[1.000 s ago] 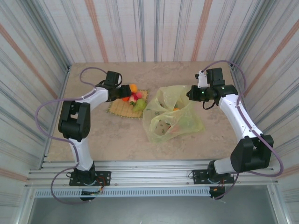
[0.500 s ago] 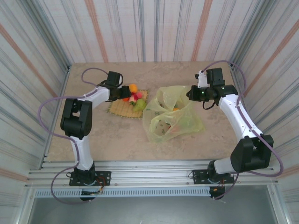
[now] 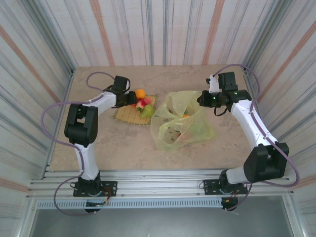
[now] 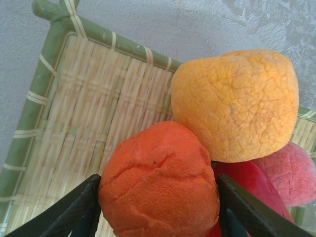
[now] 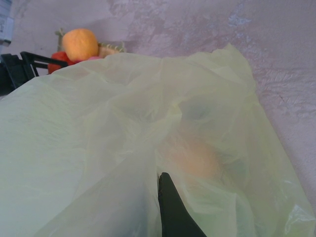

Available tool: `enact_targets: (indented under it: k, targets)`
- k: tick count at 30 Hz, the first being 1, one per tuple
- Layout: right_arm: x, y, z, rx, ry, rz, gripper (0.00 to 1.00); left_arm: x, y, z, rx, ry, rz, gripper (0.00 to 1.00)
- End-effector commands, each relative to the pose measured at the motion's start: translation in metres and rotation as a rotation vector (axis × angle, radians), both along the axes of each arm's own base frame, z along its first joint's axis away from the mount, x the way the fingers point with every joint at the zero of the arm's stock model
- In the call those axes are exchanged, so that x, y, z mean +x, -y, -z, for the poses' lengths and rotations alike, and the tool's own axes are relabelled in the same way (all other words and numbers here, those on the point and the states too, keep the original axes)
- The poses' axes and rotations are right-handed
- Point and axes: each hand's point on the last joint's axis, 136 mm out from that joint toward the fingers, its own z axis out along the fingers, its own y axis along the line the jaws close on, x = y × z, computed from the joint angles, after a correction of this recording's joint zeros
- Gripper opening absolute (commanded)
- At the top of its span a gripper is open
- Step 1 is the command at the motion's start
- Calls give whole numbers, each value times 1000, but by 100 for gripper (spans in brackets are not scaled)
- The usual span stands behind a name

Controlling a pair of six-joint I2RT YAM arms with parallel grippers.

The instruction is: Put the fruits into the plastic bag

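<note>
My left gripper (image 4: 158, 183) is closing on a red-orange fruit (image 4: 158, 163), a finger at each of its sides, low over the woven mat (image 4: 74, 123). A yellow-orange fruit (image 4: 237, 103) rests against it, with a dark red one (image 4: 249, 185) and a pink one (image 4: 291, 173) behind. From above, the left gripper (image 3: 132, 100) sits at the mat's fruit pile beside a green fruit (image 3: 147, 109). The yellow-green plastic bag (image 3: 182, 121) lies mid-table. My right gripper (image 3: 201, 101) is shut on its upper edge. An orange fruit (image 5: 197, 155) shows through the film.
The mat (image 3: 129, 114) lies left of the bag, almost touching it. Striped walls close in the table on three sides. Bare tabletop (image 3: 123, 148) stretches in front of the mat and bag, toward the arm bases.
The left arm's elbow has shifted slightly to the right while its gripper stays at the fruit pile. The right arm and the bag have not moved.
</note>
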Motion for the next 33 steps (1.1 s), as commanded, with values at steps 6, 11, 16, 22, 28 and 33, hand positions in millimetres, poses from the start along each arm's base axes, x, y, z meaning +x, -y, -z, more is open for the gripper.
enact_targets:
  k: [6, 11, 16, 22, 28, 33]
  targets:
    - [-3, 0, 2, 4, -3, -12, 0, -14, -22, -26, 82, 53, -39, 58]
    - [-4, -2, 0, 8, 1, -15, 0, -39, -31, -53, 72, 106, -49, 58]
    - [-3, -4, -1, 11, 2, -19, 0, -79, -18, -91, -43, 188, 0, 58]
    - [-1, -8, -3, 25, 5, -25, 0, -147, 35, -140, -172, 282, 209, 58]
    - [0, -12, -6, 34, 8, -33, 0, -218, 98, -171, -243, 363, 503, 57]
    - [1, -14, -7, 37, 9, -35, 0, -255, 132, -174, -256, 375, 687, 57]
